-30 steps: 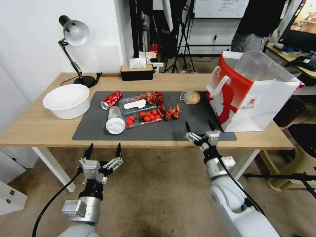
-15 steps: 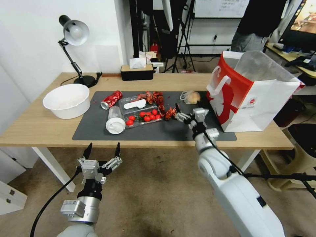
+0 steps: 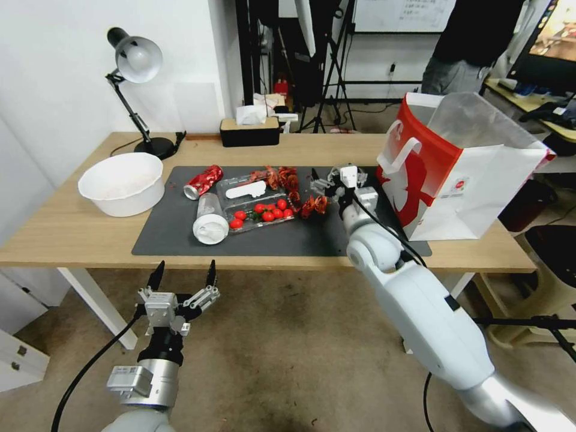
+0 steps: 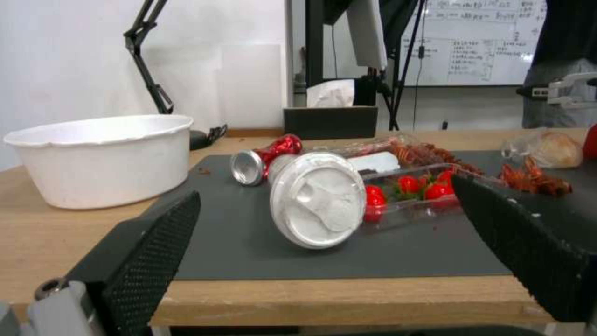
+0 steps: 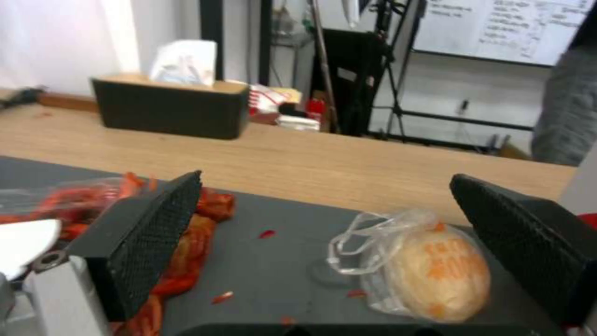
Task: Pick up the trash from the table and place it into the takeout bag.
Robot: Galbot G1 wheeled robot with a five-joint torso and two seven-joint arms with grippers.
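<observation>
On the table [image 3: 72,231] lies a dark grey mat [image 3: 300,237] strewn with trash: a crushed red can [image 3: 203,181], a clear white-lidded cup [image 3: 210,219] on its side, a clear tray of tomatoes [image 3: 264,213] and red crayfish shells [image 3: 315,205]. My right gripper [image 3: 336,175] is open above the mat's far side, just short of a small clear bag [image 5: 423,268] holding a bun, with shells [image 5: 193,238] beside one finger. The red-and-white takeout bag [image 3: 462,174] stands open at the right. My left gripper [image 3: 183,273] hangs open in front of the table's front edge, facing the cup lid [image 4: 317,198].
A white round bowl [image 3: 122,183] sits left of the mat. A black desk lamp [image 3: 135,60] and a tissue box [image 3: 249,132] stand along the far edge. Tripods and a person are in the room behind.
My right arm has reached from the table's front edge across the mat to its far side, by the small clear bag. The left gripper has barely moved.
</observation>
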